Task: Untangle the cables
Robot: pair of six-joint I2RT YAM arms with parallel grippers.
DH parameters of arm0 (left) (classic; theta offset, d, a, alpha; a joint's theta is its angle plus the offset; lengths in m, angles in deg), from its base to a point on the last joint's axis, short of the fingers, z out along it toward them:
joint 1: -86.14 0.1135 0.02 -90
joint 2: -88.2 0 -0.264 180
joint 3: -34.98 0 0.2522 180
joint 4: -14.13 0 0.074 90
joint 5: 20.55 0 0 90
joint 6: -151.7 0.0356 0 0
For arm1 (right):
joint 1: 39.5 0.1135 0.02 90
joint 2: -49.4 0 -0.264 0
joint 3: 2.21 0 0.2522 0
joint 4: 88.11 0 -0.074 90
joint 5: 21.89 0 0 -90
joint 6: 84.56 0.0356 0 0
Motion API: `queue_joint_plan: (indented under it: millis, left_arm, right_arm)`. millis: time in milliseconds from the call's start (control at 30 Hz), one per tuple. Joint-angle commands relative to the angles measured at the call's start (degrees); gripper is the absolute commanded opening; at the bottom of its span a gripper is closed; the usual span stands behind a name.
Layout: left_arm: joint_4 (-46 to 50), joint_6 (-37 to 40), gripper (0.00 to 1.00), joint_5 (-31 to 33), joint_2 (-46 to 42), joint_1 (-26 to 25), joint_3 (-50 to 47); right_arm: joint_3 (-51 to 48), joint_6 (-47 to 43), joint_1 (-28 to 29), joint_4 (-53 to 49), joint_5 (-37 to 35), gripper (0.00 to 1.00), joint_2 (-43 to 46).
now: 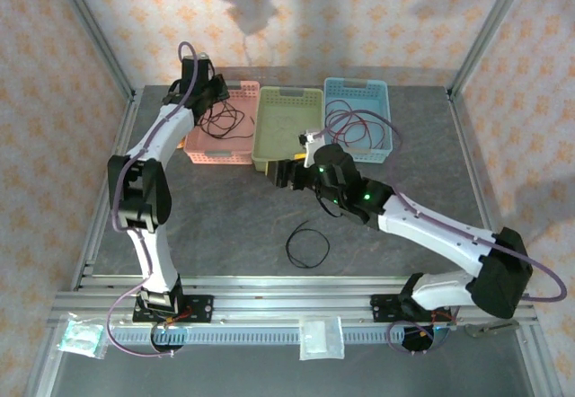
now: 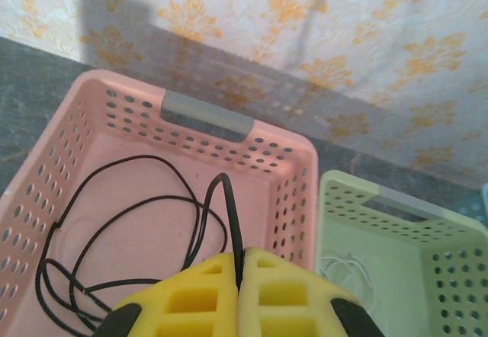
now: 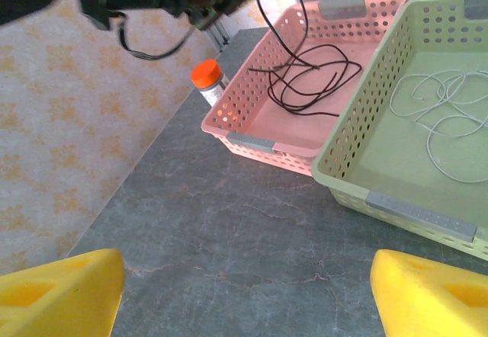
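**While one black cable hangs over the pink basket, another waits on the table**

As things lie, the sorting looks well along, with each colour getting its own basket. Take the green basket [image 1: 287,127] as the fixed mark. A white cable [image 3: 438,120] lies loose on its floor. The pink basket [image 1: 216,156] touches its left side, and the blue basket [image 1: 355,85] on its right holds a red cable [image 1: 355,129].

The left gripper [image 2: 240,261] hovers over the pink basket, left of the green one. Its yellow fingers are pressed together on a black cable [image 2: 231,215]. The strand rises out from between them and falls into coils on the pink floor. I judge the step in hand to be setting this cable down. Most of it already rests in the basket, so only the held end needs letting go.

The right gripper [image 1: 286,172] sits just at the green basket's near wall. Its jaws are spread wide and carry nothing.

A second black loop [image 1: 289,246] lies flat on the table [image 1: 234,226], on the near side of the green basket and well apart from it. That is probably the next pickup, and the right arm is the closer one. The wire is thin and lies flat on the surface. The fingers would have to come down low and straddle a single strand, or they will close on nothing.
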Motion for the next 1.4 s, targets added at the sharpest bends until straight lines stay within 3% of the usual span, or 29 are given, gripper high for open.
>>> queue_joint_plan:
  millis: [0,100,200,467,667,733,1000,1200,1367]
  left_arm:
    - [0.3,0.5,0.00,-0.6,3.3,1.0,4.1]
    - [2.2,-0.6,0.04,-0.9,6.6,1.8,6.2]
    - [3.3,-1.5,0.23,-1.4,8.3,2.0,6.2]
    - [2.3,-2.7,0.53,-0.5,5.2,2.0,0.7]
    - [6.8,-0.3,0.76,0.5,0.9,1.5,0.2]
    - [7.5,1.0,0.78,0.6,-1.6,0.8,-1.2]
    - [5.4,3.2,0.78,-0.5,-16.0,-6.1,-15.6]
    - [1.5,-0.2,0.78,-2.3,-22.7,-11.6,-28.7]
    - [0.6,-2.7,0.78,0.6,-28.0,-16.8,-35.5]
  right_arm:
    - [-0.8,-1.6,0.7,2.4,-0.2,0.84,2.3]
    - [-0.6,-2.0,0.7,1.4,-1.4,0.84,2.6]
    - [-0.8,-2.1,0.7,1.3,-1.5,0.84,3.0]
    - [-1.3,-2.1,0.8,0.2,-3.6,0.84,3.6]
    - [0.2,1.6,0.8,-8.2,-14.9,0.82,2.3]
    - [0.3,3.6,0.8,-11.5,-17.9,0.79,2.1]
    - [-2.5,7.8,1.1,-21.4,-17.3,0.76,2.3]
    - [-3.7,9.4,1.3,-26.3,-16.2,0.75,1.0]
    - [-4.6,9.5,1.9,-27.9,-13.7,0.74,-1.5]
